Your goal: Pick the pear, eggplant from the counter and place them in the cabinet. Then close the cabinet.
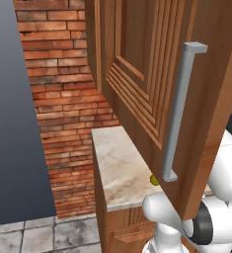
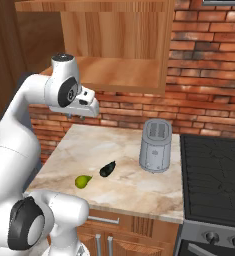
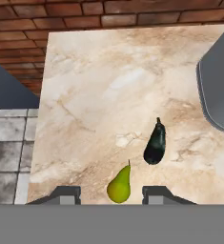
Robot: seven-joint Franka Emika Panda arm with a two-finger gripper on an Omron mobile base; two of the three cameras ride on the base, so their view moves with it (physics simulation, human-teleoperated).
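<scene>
Nothing is stowed yet: you have 2 picks, 2 placements and the door closing ahead of you. The pear (image 3: 119,186) and the eggplant (image 3: 155,143) both lie on the counter (image 3: 108,81), just beside each other but apart. In the hand view the pear sits at 6 o'clock between the finger tips, and the eggplant lies at about 1 o'clock from it.

Your end effector (image 2: 75,116) hangs well above the counter, under the cabinet (image 2: 114,50), opened wide and holding nothing. I judge that the jaws can stay open as you descend on the pear.

The cabinet stands open, its shelf bare as far as the right base view shows. Its door (image 1: 152,74) swings out over the counter's left end, with the bar handle (image 1: 179,111) facing you, so room on that side is tight.

A toaster (image 2: 155,145) stands at 3 o'clock of the fruit, well apart. The pear lies near the counter's front edge, so a nudge could roll it off. Beyond the left edge the counter drops to the tiled floor (image 3: 6,147).
</scene>
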